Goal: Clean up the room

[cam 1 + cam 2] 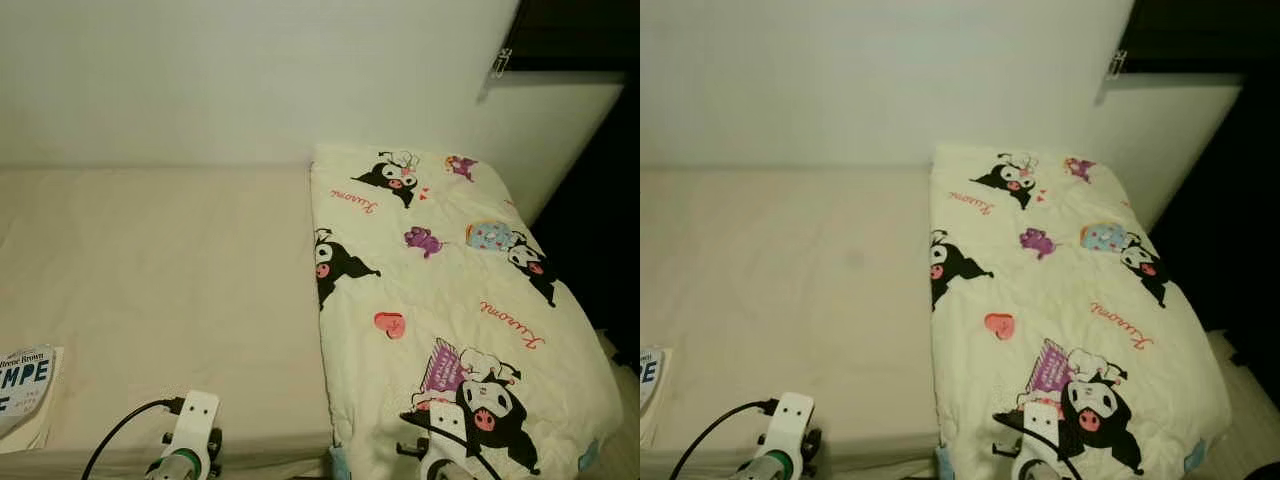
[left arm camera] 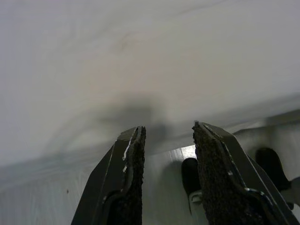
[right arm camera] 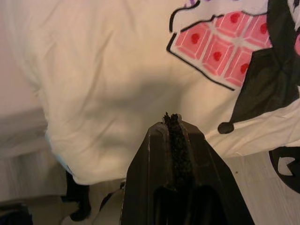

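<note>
A folded cream quilt [image 1: 440, 300] printed with black cartoon figures lies on the right part of the bed, and its near edge hangs over the bed's front. Beside it on the left is the bare cream mattress [image 1: 160, 280]. My right gripper [image 3: 172, 120] is shut with nothing in it, and its tip sits just before the quilt's [image 3: 117, 70] hanging near edge. My left gripper [image 2: 168, 133] is open and empty, pointing at the mattress's [image 2: 140, 56] front edge. Both wrists show at the picture's lower border: the left arm [image 1: 188, 445] and the right arm [image 1: 440, 462].
A book [image 1: 22, 385] with large blue letters lies at the mattress's near left corner. A white wall [image 1: 250, 80] runs behind the bed. A dark gap [image 1: 600, 230] lies to the right of the bed. Pale floor [image 2: 42, 201] shows below the bed's front edge.
</note>
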Controlling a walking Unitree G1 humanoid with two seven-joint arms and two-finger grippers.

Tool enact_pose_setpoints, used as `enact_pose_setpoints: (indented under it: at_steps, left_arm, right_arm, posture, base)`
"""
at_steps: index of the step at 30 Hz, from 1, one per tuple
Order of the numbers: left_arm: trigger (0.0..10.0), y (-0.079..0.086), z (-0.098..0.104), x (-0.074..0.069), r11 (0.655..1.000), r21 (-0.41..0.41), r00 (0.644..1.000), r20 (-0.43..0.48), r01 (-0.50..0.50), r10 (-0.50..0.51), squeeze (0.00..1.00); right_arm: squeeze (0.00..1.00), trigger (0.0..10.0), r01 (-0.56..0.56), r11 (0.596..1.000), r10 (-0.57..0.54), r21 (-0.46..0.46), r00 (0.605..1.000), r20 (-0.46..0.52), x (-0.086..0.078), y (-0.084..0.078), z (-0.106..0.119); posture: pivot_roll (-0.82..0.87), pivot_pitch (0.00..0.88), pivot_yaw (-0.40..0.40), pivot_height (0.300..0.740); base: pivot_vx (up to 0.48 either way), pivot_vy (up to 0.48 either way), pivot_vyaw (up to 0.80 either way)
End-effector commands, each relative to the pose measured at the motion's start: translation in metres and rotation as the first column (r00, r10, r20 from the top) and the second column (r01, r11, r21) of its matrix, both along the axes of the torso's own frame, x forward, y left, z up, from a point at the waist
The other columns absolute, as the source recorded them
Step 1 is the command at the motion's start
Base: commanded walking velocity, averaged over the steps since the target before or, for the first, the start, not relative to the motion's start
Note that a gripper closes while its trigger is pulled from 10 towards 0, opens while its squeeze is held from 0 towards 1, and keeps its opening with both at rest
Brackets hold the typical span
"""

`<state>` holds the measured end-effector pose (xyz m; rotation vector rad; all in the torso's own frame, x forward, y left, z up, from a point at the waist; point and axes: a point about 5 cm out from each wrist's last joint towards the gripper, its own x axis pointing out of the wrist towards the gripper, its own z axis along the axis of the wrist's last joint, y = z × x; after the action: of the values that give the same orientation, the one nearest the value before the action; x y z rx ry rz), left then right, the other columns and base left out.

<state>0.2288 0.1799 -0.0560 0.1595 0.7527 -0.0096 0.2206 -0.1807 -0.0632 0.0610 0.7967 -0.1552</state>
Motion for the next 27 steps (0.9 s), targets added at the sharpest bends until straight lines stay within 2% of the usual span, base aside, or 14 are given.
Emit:
enact_pose_setpoints:
  at_steps: [1, 14, 17, 22, 23, 27]
  left_arm:
    - [10.0, 0.005, -0.006, -0.008, 0.999, 0.003, 0.999, -0.042, -0.035, 0.035, 0.00]
    - [10.0, 0.005, -0.001, 0.000, 0.994, -0.013, 0.994, -0.030, -0.106, 0.106, 0.00]
    - [10.0, -0.004, -0.002, 0.001, 1.000, 0.010, 0.999, -0.038, -0.027, 0.027, 0.00]
    - [10.0, -0.010, -0.006, -0.006, 0.999, 0.049, 0.999, -0.050, 0.007, -0.005, 0.00]
    - [10.0, -0.019, -0.011, -0.013, 0.998, 0.051, 0.998, -0.054, 0.040, -0.037, 0.00]
    - [10.0, -0.028, -0.015, -0.023, 0.995, 0.067, 0.996, -0.054, 0.077, -0.074, 0.00]
  right_arm:
    - [0.00, 10.0, 0.008, 1.000, -0.008, -0.001, 0.999, -0.035, -0.009, 0.000, -0.006]
    - [0.00, 10.0, -0.015, 1.000, 0.015, -0.024, 1.000, -0.020, -0.007, -0.003, -0.004]
    - [0.00, 10.0, 0.008, 0.999, -0.009, -0.038, 1.000, -0.021, -0.008, -0.010, -0.003]
    - [0.00, 10.0, 0.050, 0.998, -0.051, -0.038, 0.999, -0.019, -0.013, -0.018, -0.004]
    - [0.00, 10.0, 0.076, 0.996, -0.077, -0.040, 0.997, -0.015, -0.016, -0.024, -0.005]
    - [0.00, 10.0, 0.035, 0.997, -0.038, -0.064, 0.999, -0.039, -0.025, -0.029, -0.009]
  posture:
    - [-0.02, 0.000, 0.052, 0.740]
    - [-0.04, 0.000, 0.050, 0.740]
    - [-0.07, 0.000, 0.073, 0.740]
    - [-0.09, 0.000, 0.073, 0.740]
    - [-0.10, 0.016, 0.044, 0.740]
    - [-0.10, 0.032, 0.017, 0.740]
  base:
    - [0.000, 0.000, 0.00]
    - [0.000, 0.000, 0.00]
    - [0.000, 0.000, 0.00]
    - [0.000, 0.000, 0.00]
    - [0.000, 0.000, 0.00]
    - [0.000, 0.000, 0.00]
